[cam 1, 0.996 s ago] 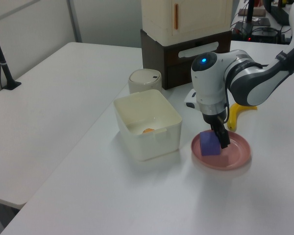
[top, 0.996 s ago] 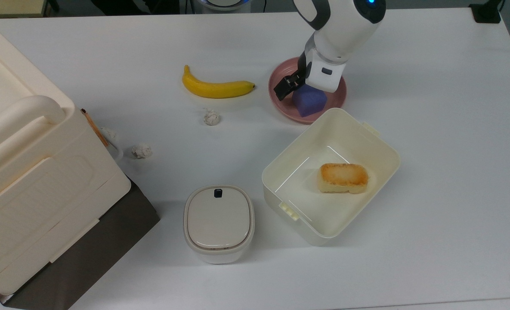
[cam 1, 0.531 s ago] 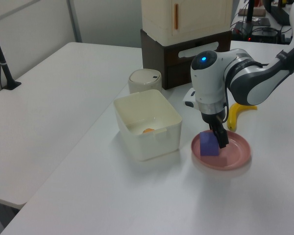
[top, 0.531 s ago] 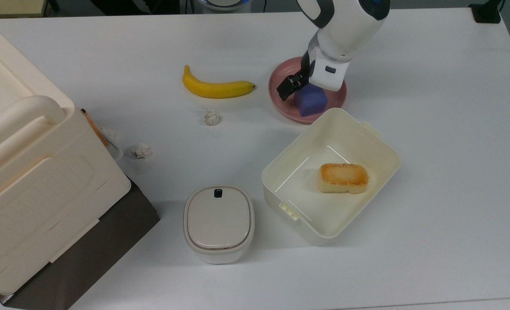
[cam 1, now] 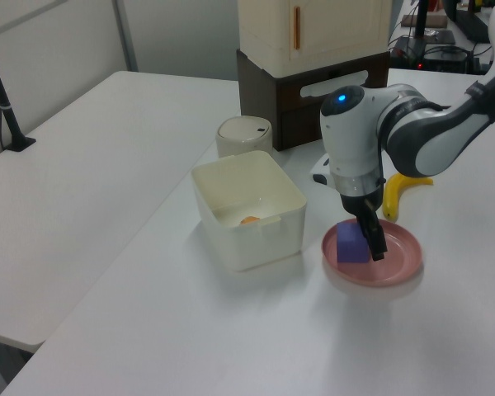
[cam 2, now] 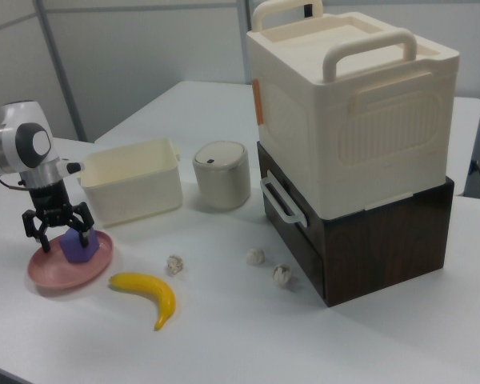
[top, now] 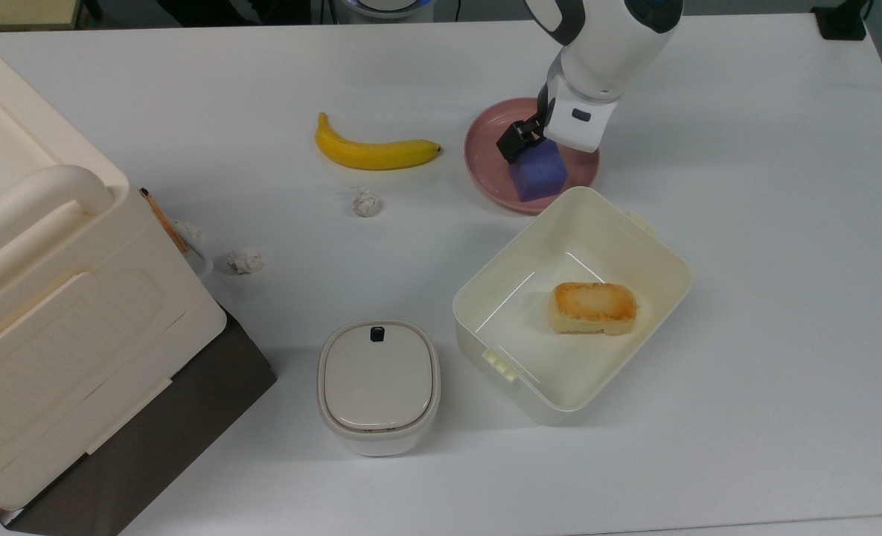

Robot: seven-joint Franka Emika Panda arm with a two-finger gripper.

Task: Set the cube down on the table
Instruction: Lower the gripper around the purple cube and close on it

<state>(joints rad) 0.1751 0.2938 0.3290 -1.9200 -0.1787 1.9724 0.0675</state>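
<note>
Cube (top: 537,176): matte blue-purple, on pink plate (top: 485,167), gripper (cam 2: 58,232) beside it.

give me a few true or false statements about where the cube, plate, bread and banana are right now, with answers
1. The cube sits on the pink plate. True.
2. The bread block lies on the pink plate. False: it lies inside the open cream box.
3. The gripper is at the cube, with its jaws open but not on either side of it in the right view. True.
4. The banana is inside the cream box. False: it lies on the table, at the top view's left of the plate.
5. The small round container has its lid off. False: the lid is on.
</note>
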